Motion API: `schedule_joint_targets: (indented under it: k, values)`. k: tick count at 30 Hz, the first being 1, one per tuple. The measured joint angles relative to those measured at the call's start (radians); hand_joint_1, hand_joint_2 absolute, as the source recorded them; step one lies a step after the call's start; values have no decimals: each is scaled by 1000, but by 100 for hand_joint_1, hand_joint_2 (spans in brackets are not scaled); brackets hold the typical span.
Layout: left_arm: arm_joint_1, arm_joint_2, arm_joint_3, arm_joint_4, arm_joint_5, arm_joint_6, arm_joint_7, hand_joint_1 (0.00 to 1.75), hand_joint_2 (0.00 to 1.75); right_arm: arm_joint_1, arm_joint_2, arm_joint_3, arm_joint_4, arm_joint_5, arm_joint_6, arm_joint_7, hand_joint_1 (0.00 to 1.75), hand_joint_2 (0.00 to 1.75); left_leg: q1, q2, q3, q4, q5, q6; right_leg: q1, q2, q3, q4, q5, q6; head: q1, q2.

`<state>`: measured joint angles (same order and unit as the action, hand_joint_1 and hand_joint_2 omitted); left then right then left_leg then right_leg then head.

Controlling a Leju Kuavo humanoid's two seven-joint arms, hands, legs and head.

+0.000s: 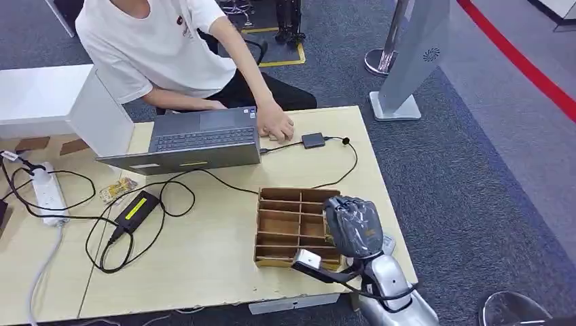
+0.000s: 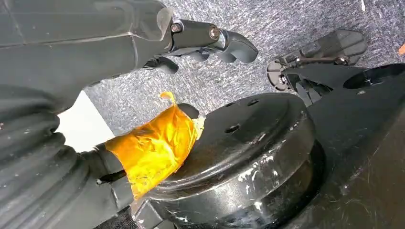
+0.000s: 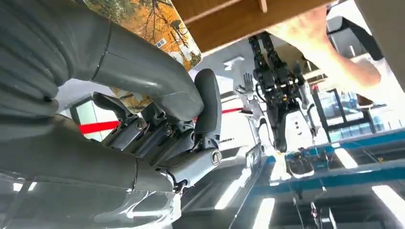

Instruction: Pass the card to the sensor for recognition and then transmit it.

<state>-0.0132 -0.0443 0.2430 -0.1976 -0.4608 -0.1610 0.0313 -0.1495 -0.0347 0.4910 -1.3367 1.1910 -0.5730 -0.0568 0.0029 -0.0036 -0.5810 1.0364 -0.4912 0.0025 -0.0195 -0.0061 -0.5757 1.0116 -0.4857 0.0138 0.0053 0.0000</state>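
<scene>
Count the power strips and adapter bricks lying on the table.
2: one white power strip near the table's left edge, and one black adapter brick with a yellow label, in front of the laptop. More may sit beyond the picture's left edge.

A card [image 3: 143, 28] printed with an orange autumn-forest picture is sitting against the right hand's fingers [image 3: 205, 102], seemingly pinched there. The small dark sensor [image 1: 313, 140] is lying flat on the table beside the laptop.
</scene>
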Motion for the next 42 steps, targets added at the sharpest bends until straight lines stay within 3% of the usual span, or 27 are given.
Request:
schedule_joint_targets:
  k: [23,26,31,35,42]
  values:
    - [-1,1,0,0,-24,-7,-1,0,175,-111,1,-10,-8,6,16,11,175,175,0,0,-1,0,0,0,0,0,0,0,0,0,0,0]
    - [-2,2,0,0,-40,-13,-3,0,175,-192,1,-8,-2,11,53,41,175,175,0,2,0,0,0,0,0,2,-1,1,1,-1,0,0]
    - [-6,5,0,0,-67,-25,-9,0,175,-422,7,-7,54,24,109,87,175,175,0,2,0,0,3,0,0,2,-1,1,3,-2,0,0]
    - [-6,6,0,0,-81,-33,-13,0,175,-572,27,-10,127,53,97,116,175,175,0,1,0,0,4,-1,0,1,-1,1,4,-2,0,0]
    - [-8,8,0,0,-99,-46,-20,0,175,-707,75,-4,267,116,88,151,175,175,0,1,-1,0,4,-1,0,1,-1,1,3,-2,0,0]
